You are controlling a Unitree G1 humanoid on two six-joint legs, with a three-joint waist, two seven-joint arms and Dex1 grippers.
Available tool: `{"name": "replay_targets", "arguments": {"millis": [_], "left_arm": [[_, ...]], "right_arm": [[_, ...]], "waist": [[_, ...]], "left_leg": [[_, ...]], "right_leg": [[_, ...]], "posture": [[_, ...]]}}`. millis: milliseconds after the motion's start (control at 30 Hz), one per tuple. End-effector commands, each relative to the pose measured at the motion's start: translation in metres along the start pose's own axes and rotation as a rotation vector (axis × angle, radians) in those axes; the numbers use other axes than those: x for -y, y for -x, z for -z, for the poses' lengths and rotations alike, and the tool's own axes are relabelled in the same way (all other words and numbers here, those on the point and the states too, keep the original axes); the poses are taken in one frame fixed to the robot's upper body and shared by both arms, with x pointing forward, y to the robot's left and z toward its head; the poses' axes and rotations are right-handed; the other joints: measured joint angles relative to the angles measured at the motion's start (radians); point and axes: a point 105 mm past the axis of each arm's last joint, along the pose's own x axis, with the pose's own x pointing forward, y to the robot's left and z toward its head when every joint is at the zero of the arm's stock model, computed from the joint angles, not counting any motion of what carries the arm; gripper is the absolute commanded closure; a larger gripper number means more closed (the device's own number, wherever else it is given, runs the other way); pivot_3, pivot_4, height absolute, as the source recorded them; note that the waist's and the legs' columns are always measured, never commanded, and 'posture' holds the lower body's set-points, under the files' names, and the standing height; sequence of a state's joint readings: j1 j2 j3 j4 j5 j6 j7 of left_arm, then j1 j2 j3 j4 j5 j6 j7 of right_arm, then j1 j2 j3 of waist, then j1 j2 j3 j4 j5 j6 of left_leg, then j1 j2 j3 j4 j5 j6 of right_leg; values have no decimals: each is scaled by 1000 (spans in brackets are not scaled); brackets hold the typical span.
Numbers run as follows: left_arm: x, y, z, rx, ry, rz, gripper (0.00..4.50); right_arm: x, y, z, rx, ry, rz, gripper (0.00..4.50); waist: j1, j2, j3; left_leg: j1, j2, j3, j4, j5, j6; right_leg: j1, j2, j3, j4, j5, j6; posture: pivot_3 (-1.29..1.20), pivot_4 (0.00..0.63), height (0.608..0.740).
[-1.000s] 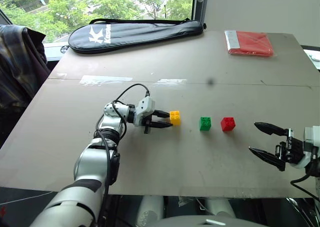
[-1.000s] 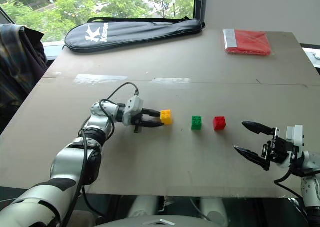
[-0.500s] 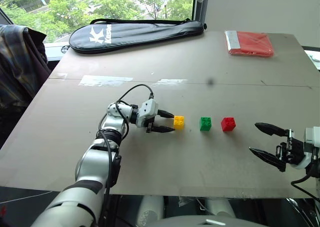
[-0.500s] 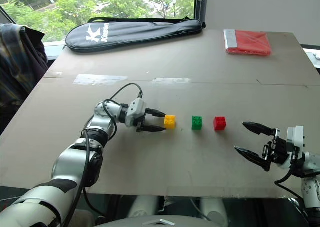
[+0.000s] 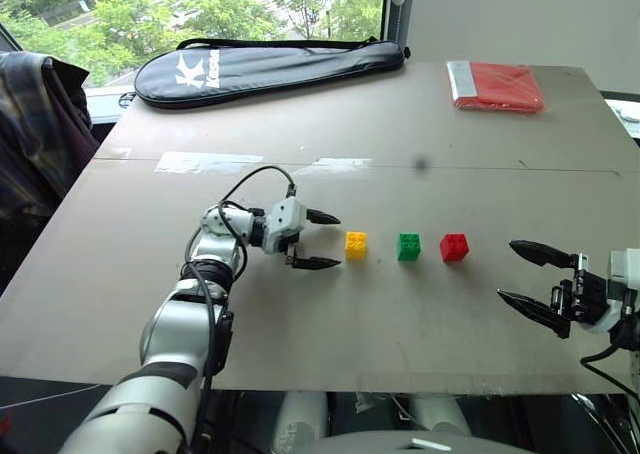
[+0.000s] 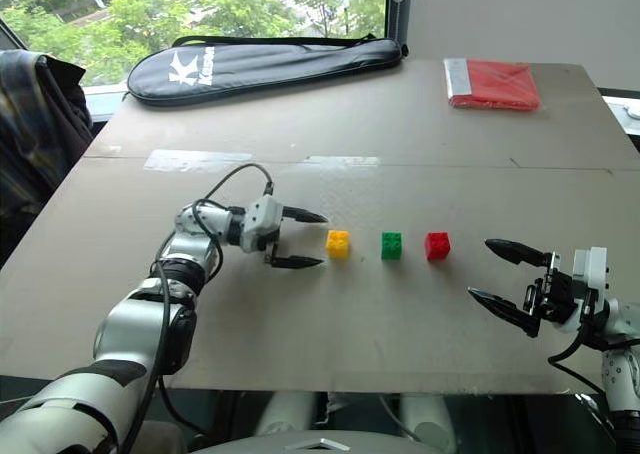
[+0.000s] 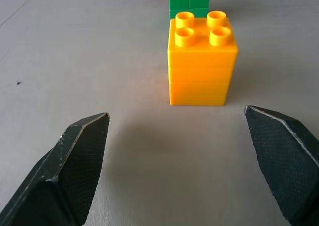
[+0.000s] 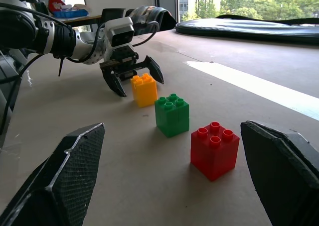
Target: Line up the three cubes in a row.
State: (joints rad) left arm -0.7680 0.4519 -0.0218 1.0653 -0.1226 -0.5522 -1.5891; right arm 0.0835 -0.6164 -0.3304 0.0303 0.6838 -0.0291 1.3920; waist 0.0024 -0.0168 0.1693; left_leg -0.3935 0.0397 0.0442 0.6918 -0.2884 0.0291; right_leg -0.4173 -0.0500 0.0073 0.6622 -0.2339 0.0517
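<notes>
Yellow cube (image 5: 355, 245), green cube (image 5: 408, 246) and red cube (image 5: 454, 247) stood mid-table, studs up, evenly spaced; row axis ran left-right. Task looked essentially done. Left gripper (image 5: 320, 240) sat just left of yellow, jaws wide, empty. Right gripper (image 5: 528, 274) waited right of red, jaws wide.

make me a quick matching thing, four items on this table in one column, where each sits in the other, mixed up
Items
1. yellow cube
2. green cube
3. red cube
4. black racket bag

Places
A. middle of the row
B. far left edge of the table
C. row end nearest the left gripper
D. row end nearest the right gripper

Pairs: 1-C, 2-A, 3-D, 4-B
</notes>
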Motion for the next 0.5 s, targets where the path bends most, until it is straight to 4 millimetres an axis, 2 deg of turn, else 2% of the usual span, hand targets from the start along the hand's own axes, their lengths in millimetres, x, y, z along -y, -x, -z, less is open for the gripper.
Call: {"name": "replay_targets", "arguments": {"millis": [33, 133, 200, 367, 500], "left_arm": [[-4, 14, -11, 29, 1, -76, 54], [6, 25, -13, 1, 31, -180, 54], [23, 30, -16, 10, 56, -265, 54], [65, 23, 0, -57, 194, -396, 54], [80, 19, 5, -44, 252, -429, 54]], "right_arm": [[4, 4, -3, 3, 28, 16, 0], [5, 9, 4, -17, 16, 43, 0], [6, 13, 13, -37, -2, 64, 0], [10, 19, 32, -81, -32, 101, 0], [11, 20, 34, -86, -34, 105, 0]], "waist": [[0, 0, 0], [-3, 0, 0], [-10, 0, 0], [-10, 1, 0], [-4, 2, -1]], "left_leg": [[0, 0, 0, 0, 0, 0], [-1, 0, -1, 0, 0, 0], [0, 2, -4, 0, 0, 0], [2, 3, -4, -2, 0, 0], [12, 1, -2, -2, 0, 0]], "right_leg": [[0, 0, 0, 0, 0, 0], [0, -1, 0, 0, 0, 0], [0, -1, 0, 0, 0, 0], [1, -4, 1, 0, 0, 0], [8, -3, 3, 0, -3, -4]], "posture": [[0, 150, 708], [0, 150, 708], [0, 150, 708], [0, 150, 708], [0, 150, 708]]}}
